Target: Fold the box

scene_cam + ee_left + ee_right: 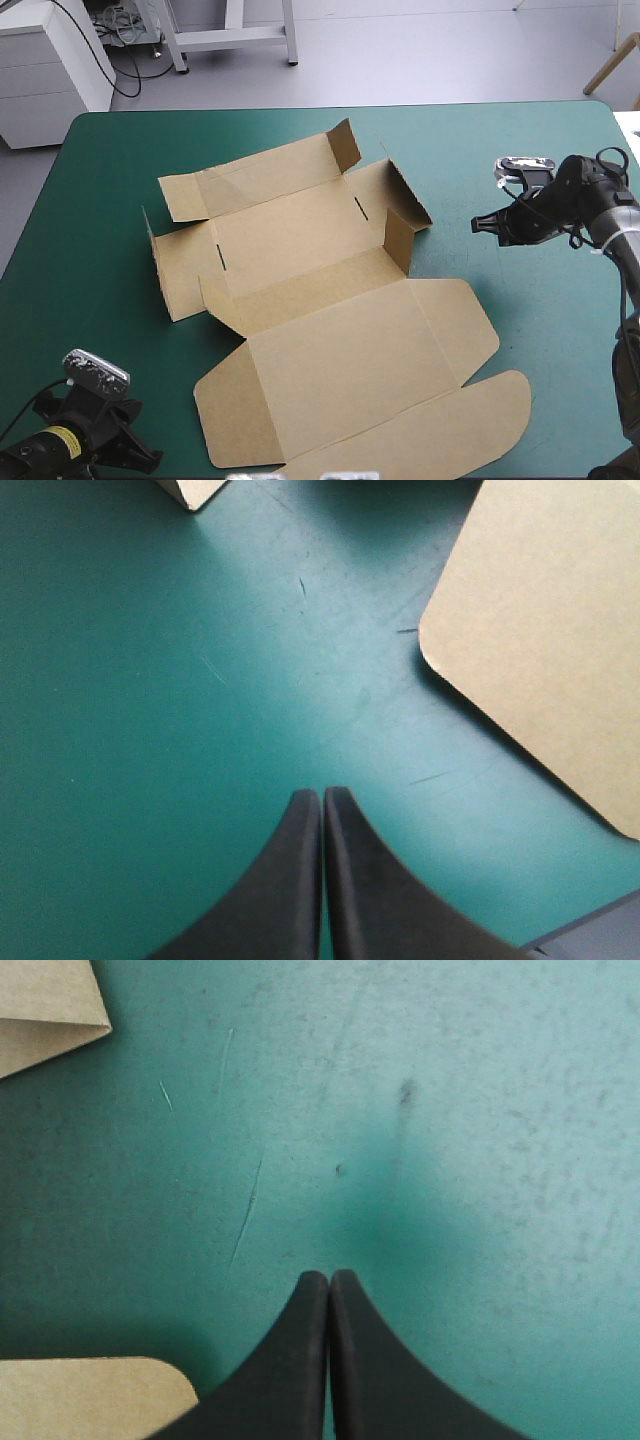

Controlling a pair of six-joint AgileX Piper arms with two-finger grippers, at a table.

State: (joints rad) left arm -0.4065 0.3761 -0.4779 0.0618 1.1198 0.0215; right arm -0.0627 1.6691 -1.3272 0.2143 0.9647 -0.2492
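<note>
On the table, the brown box is lying unfolded across the middle of the teal-green cover. Its far portion is showing several walls standing partly raised, including a right wall and a left wall. The lid panel is lying flat toward the near edge, with a rounded flap extending beyond it. The left pincer is sitting by the table's near left corner, its black fingers pressing together into one pointed arch and gripping nothing. In the left wrist view this pincer is facing bare cover marked with fine scratches. A rounded corner of the box is lying ahead and off to one side, apart from the tips. The right pincer is sitting beside the box's right side, pointing toward the raised right wall but not touching it. Its fingers are likewise meeting at the middle, empty. In the right wrist view this pincer is facing scratched cover. A pointed corner of board is lying ahead to one side, and the rounded flap is lying just beside the finger base. Only bare cover is lying between each pincer and the box.
</note>
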